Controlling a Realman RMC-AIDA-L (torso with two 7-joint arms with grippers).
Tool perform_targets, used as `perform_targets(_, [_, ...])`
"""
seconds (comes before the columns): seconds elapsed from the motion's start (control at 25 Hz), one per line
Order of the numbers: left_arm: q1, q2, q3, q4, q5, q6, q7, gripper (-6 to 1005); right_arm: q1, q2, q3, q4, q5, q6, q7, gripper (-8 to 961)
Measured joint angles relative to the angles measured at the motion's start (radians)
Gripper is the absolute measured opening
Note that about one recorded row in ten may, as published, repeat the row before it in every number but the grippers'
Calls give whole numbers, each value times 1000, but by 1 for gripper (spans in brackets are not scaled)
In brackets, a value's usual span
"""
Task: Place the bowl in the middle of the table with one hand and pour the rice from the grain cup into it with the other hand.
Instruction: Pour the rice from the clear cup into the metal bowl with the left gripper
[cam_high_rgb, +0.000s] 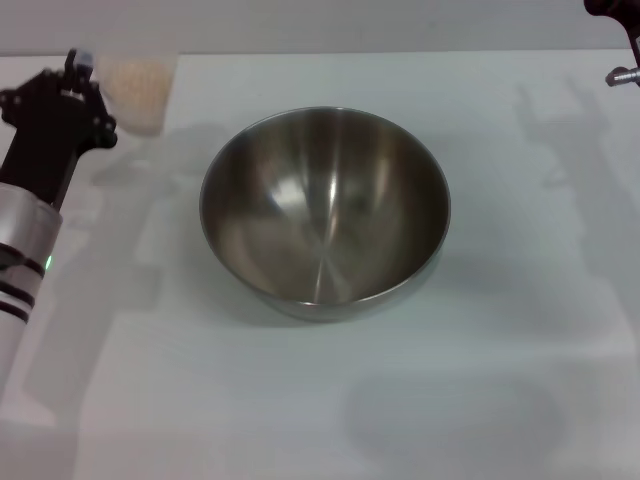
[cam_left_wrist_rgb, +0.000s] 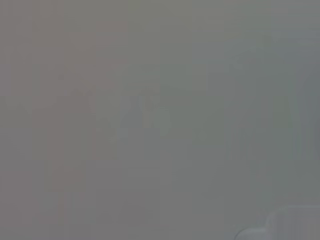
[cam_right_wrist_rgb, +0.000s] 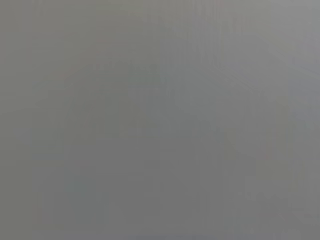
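The steel bowl (cam_high_rgb: 325, 210) stands upright and empty in the middle of the white table (cam_high_rgb: 500, 380). The clear grain cup (cam_high_rgb: 137, 92) is at the far left with a heap of pale rice (cam_high_rgb: 135, 85) inside. My left gripper (cam_high_rgb: 72, 85) is just to the left of the cup, close beside it; I cannot tell whether it touches it. My right gripper (cam_high_rgb: 615, 45) shows only partly at the far right corner, well away from the bowl. The right wrist view shows only plain grey surface.
The table's far edge runs along the top of the head view. My left forearm (cam_high_rgb: 25, 260) lies along the table's left side. A pale shape (cam_left_wrist_rgb: 280, 225) shows in a corner of the left wrist view.
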Motion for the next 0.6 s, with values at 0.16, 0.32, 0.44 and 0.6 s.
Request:
perform_targets(0.16, [-10,-1,10,-42,4,61,256,18,2,0,4,6,0,-1,-1,671])
perform_targets(0.32, [-11,-1,20,-86,62,100,518,18,3,0,5,10,1,-5,-1,671])
perform_targets(0.44, [-11,-1,46,-98,113,121,674,19,8,0,6,16,1,-6,-1,671])
perform_targets(0.6, [-12,-3,124,-112,136,121,895,19,10,-1,6,18,1,-7,-2,671])
